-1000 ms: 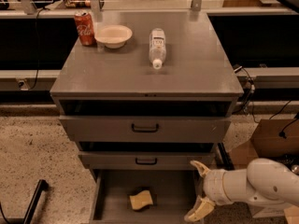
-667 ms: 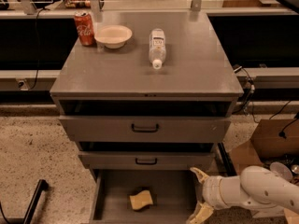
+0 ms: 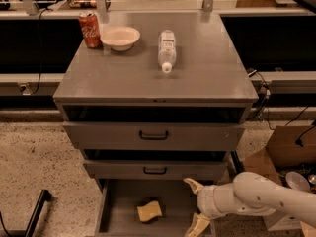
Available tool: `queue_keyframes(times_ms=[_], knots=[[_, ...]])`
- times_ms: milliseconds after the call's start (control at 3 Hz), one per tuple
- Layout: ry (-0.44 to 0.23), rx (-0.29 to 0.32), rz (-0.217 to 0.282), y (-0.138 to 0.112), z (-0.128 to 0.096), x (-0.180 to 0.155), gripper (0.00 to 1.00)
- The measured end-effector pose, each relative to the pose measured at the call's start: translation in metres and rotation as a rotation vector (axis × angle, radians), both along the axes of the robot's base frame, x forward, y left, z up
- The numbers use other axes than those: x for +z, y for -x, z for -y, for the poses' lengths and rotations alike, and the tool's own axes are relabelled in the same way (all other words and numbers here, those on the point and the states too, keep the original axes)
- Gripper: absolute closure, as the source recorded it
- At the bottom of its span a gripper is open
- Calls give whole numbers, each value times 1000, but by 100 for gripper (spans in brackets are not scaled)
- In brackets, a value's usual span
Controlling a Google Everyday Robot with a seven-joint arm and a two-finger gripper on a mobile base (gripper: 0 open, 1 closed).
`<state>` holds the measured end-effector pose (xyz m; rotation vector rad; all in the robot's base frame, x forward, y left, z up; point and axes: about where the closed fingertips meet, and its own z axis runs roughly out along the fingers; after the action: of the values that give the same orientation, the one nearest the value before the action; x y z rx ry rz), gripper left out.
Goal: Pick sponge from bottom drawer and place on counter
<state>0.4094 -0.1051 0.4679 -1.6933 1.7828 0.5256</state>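
Red Coca-Cola can [image 3: 90, 29] on counter [image 3: 148, 78]; spread tool [image 3: 193, 205] at bottom drawer [image 3: 123, 206].

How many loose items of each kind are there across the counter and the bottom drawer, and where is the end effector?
1 red can, on the counter
1 bowl, on the counter
1 plastic bottle, lying on the counter
1 sponge, in the bottom drawer
Total: 4
The end effector, open, is at the bottom drawer's right side, apart from the sponge.
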Motion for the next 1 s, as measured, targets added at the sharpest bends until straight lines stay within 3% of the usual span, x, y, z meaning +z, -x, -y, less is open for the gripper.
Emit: queue_keyframes(times_ms=[333,667,1000], knots=[[26,146,0,4,-51,-50,0],[31,191,17,-2,-75,-57,0],[31,188,15,-1,-74,-57,0]])
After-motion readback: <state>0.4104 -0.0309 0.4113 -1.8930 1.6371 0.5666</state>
